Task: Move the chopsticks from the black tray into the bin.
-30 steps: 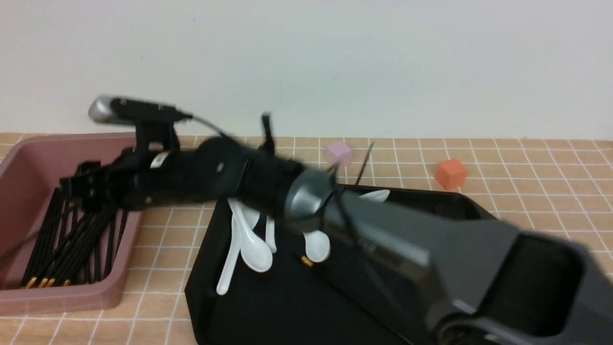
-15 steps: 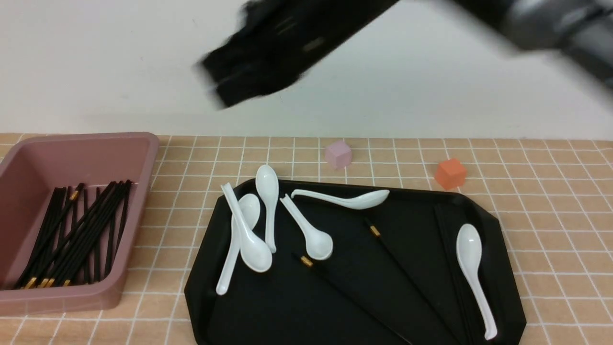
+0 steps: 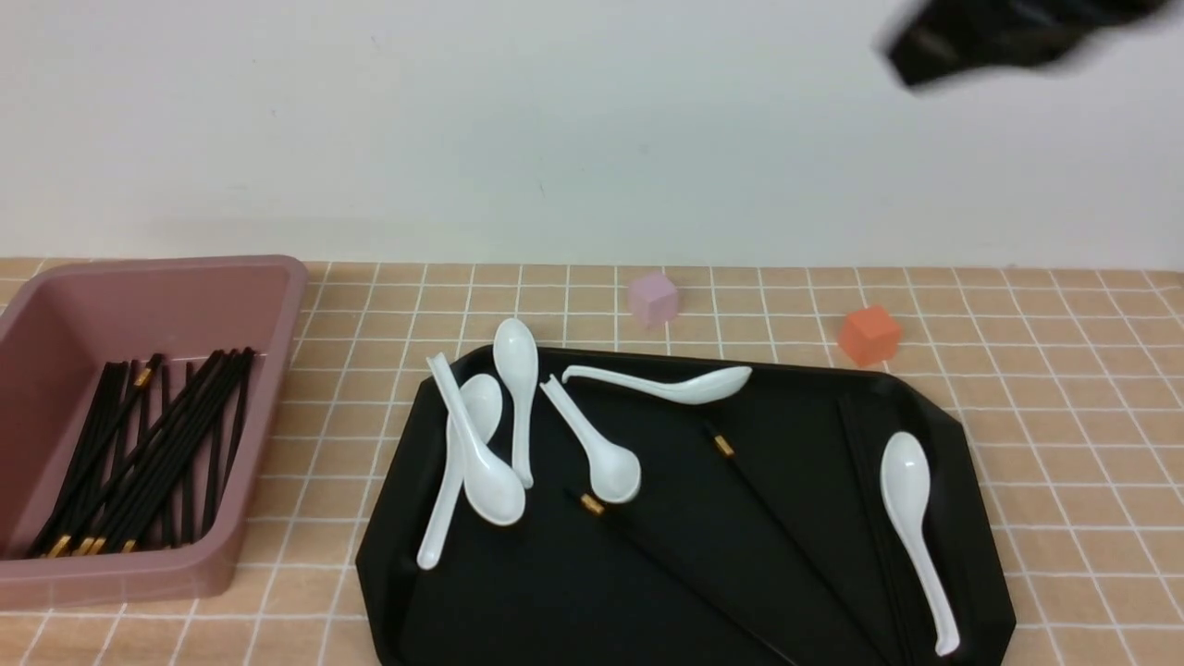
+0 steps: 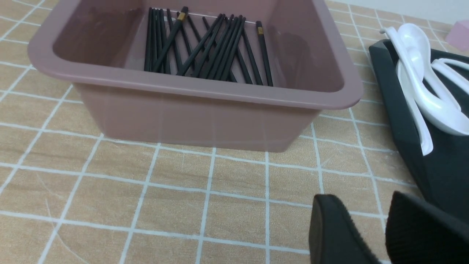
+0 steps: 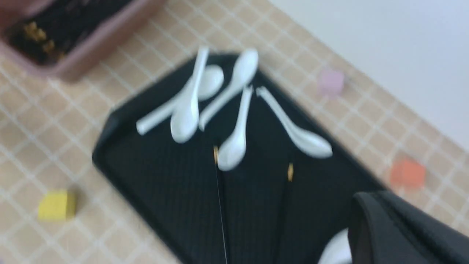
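A tabletop test area, kind unclear: gridded surface (image 3: 1064, 416) (taped or drawn), plain pale wall (image 3: 592, 129).

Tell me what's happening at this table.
A two-armed robot is moving thin black chopsticks with gold bands from the glossy black tray into the dusty-pink plastic bin. Many already lie in the bin; at least three remain in the tray, among white ceramic soup spoons. The right gripper, up beyond the tray, is shut, with nothing visibly held.
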